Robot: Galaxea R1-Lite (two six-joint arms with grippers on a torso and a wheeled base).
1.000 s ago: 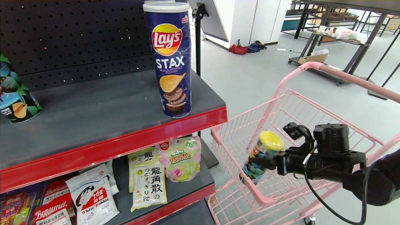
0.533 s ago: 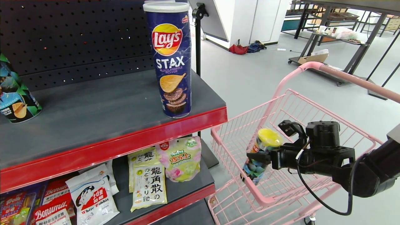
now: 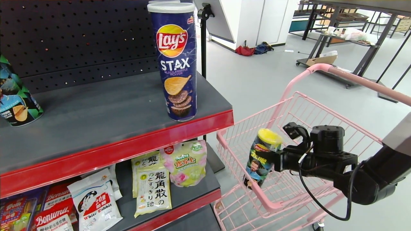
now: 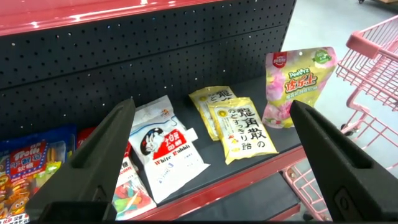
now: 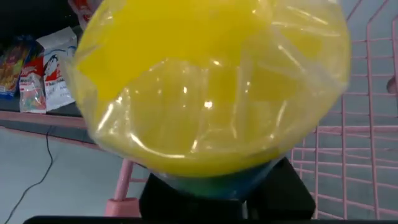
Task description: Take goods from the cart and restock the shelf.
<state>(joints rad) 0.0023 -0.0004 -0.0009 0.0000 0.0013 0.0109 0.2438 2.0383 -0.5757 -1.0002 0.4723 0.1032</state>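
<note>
Your right gripper (image 3: pixel 269 156) is clamped on the yellow-lidded, green-and-blue cylindrical chip can (image 3: pixel 257 166) just below its lid, holding it tilted inside the pink wire cart (image 3: pixel 257 114), beside the grey, red-edged shelf (image 3: pixel 112 122). Your left gripper (image 4: pixel 211 106) is spread wide, facing white and yellow snack bags (image 4: pixel 239 127).

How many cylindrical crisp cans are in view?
3. A tall dark blue can stands at the grey upper shelf's front edge; a green can, partly cropped, at its left; a yellow-lidded can in the right gripper, inside the pink wire cart. Others may be hidden.
</note>
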